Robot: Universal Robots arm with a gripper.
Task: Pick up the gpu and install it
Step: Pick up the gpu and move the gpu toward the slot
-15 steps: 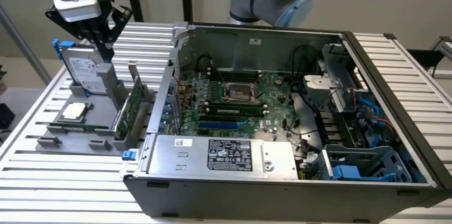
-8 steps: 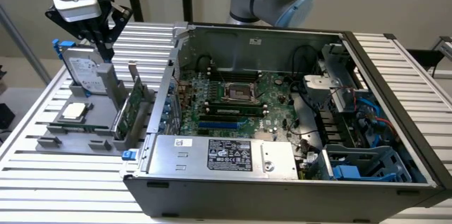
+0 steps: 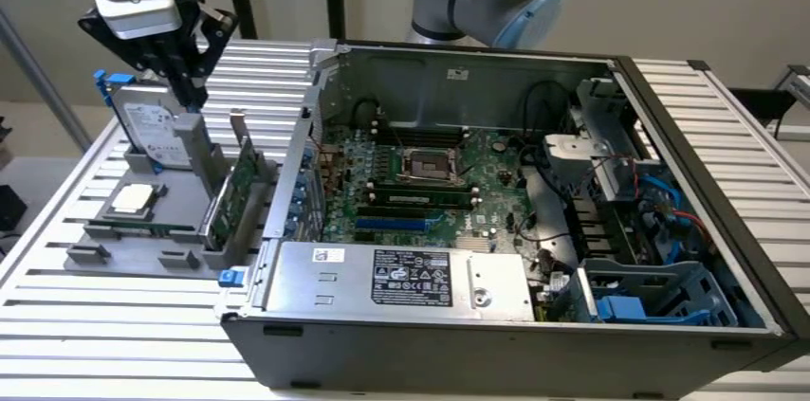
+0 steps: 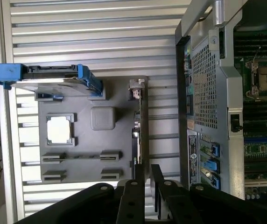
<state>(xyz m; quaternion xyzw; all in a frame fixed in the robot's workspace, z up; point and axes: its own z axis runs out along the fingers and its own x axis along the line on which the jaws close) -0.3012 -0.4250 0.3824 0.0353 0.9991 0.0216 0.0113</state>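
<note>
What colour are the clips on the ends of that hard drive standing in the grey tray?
Blue. The clips show best in the wrist view.

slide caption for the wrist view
Gripper over the gpu, which stands on edge in its grey holder beside the open computer case.

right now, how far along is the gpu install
Done: nothing yet. The gpu stands on edge in the gray holder, outside the open case. In hand: the gripper hangs above the holder close to the card, which isn't lifted. Left: the pickup and seating it on the motherboard.
</note>
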